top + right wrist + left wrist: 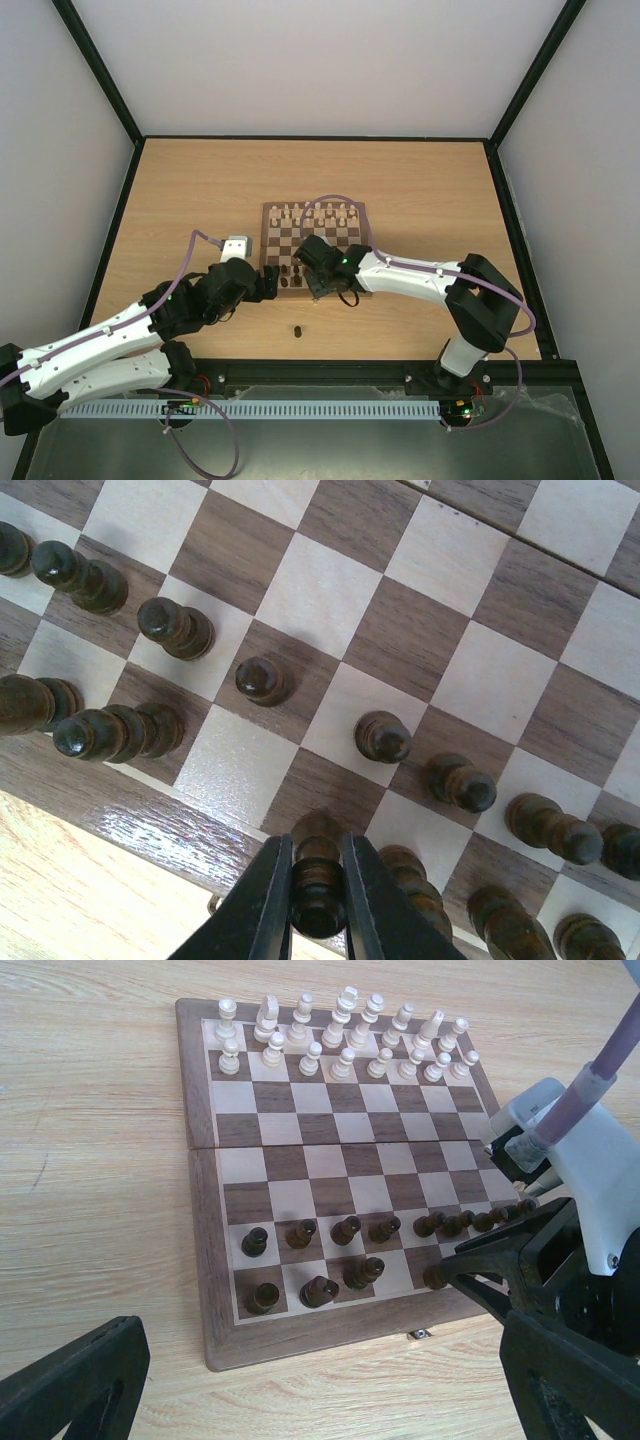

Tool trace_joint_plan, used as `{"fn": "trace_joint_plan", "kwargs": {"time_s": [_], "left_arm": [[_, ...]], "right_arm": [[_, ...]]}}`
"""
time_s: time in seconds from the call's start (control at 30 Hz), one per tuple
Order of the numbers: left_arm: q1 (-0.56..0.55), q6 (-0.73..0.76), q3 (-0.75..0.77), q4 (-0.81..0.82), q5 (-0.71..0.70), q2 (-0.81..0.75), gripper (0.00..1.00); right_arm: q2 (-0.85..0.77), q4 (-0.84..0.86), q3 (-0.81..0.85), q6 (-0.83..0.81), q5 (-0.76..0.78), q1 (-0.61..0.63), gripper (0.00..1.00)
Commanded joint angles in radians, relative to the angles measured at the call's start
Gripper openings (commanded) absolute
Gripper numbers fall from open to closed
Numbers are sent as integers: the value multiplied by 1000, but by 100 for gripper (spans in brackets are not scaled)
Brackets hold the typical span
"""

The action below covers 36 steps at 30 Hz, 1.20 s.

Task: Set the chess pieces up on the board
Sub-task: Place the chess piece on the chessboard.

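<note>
Pinching dark chess piece (316,912) tight in right gripper (316,855), bottom centre, for upright seating on board (130,810); with left gripper (270,283) spread wide, empty.

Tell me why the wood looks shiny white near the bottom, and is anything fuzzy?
Right wrist view: light glares off the glossy border of the board; the dark pieces are sharp. Left wrist view: the left tool's fingers look soft. Top external view: even light, pieces tiny.

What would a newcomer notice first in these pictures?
The board sits in the middle of the table, with cream-white pieces lined up on its far rows. The right gripper pinches a dark piece at the near edge. A lone dark piece sits off the board.
</note>
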Motion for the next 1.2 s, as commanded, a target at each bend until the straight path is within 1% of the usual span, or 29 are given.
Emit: {"fn": "trace_joint_plan", "kwargs": {"time_s": [0.0, 0.5, 0.7, 1.13, 1.17], "left_arm": [[-1, 1, -5, -20, -16, -3, 99], [-2, 1, -4, -20, -16, 0, 99], [-1, 1, -4, -20, -16, 0, 99], [-2, 0, -1, -21, -11, 0, 99], [-2, 0, -1, -22, -12, 0, 99]], "right_arm": [[24, -11, 27, -22, -6, -10, 11], [40, -9, 28, -24, -7, -24, 12], [34, -15, 23, -19, -16, -23, 16], [-2, -37, 14, -10, -22, -24, 21], [-8, -37, 12, -10, -25, -24, 22]]}}
